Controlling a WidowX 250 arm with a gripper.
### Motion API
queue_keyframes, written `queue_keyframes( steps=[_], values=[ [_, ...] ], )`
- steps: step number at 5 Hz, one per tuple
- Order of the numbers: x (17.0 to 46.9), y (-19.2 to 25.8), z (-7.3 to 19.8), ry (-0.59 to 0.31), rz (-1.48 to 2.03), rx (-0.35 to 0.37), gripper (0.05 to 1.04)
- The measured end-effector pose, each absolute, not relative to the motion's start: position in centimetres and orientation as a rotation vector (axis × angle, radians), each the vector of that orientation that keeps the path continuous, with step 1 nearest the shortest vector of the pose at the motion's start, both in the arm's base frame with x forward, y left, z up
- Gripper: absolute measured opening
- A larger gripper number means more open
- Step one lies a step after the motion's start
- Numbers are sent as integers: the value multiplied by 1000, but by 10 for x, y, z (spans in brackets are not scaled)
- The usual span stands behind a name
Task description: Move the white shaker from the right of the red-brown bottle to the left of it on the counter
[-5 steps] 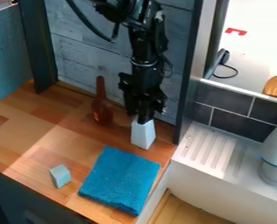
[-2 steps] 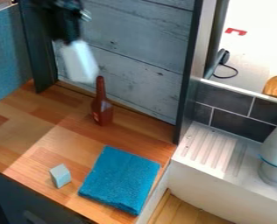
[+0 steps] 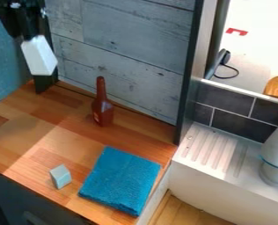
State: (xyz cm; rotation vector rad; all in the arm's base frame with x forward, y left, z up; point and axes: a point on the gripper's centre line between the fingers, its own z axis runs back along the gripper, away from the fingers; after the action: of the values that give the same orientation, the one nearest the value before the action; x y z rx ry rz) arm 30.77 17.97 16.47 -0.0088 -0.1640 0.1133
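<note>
At the upper left, my gripper (image 3: 30,37) hangs above the counter's back left corner, shut on a white tapered block (image 3: 39,56). The block hangs from the fingertips, slightly tilted, with its wider end down. Below and to the right of it, a brown bottle (image 3: 102,109) stands upright near the wooden back wall. A blue folded cloth (image 3: 121,180) lies flat toward the counter's front right. Left of the cloth, a small pale blue-grey block (image 3: 60,176) rests close to the front edge.
The wooden counter (image 3: 23,145) is bounded by a dark post (image 3: 187,83) on the right and another at the left. A white ribbed ledge (image 3: 215,147) adjoins on the right, with a grey-white object (image 3: 276,154) standing there.
The gripper has lifted the white block off the counter near the cloth's upper edge and carried it left and up, past the bottle. The bottle, cloth and small block have stayed put.
</note>
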Motion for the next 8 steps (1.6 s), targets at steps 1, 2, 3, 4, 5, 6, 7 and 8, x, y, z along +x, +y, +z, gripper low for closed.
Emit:
queue_keyframes(
  steps=[1, 2, 3, 4, 5, 6, 7, 8],
  values=[
    [311, 192, 139, -170, 93, 38, 474],
    [312, 207, 114, -165, 116, 44, 474],
    [311, 212, 89, -135, 124, 34, 474],
    [306, 211, 64, -110, 124, 43, 474],
    [303, 210, 50, -105, 117, 50, 474],
    [304, 204, 43, -100, 97, 55, 542],
    [305, 196, 43, -78, 85, 44, 885],
    [309, 189, 51, -76, 97, 19, 1007]
  ],
)
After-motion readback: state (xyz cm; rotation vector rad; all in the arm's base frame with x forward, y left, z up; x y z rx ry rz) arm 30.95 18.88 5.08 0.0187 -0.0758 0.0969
